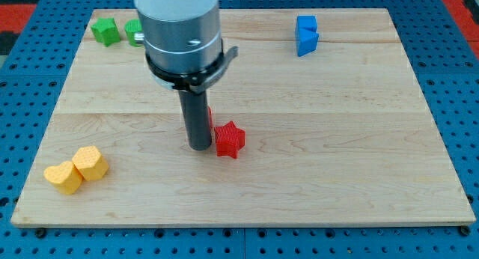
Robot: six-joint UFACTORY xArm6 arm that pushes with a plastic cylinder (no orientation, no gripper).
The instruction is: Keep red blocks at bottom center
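Where the dark rod meets the wooden board [337, 177], my tip [200, 147] sits just left of the red star-shaped block [229, 139] | fingers: none, bare rod | writing: none legible

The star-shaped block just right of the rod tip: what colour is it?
Red. The star block shows best in the camera view, beside my tip.
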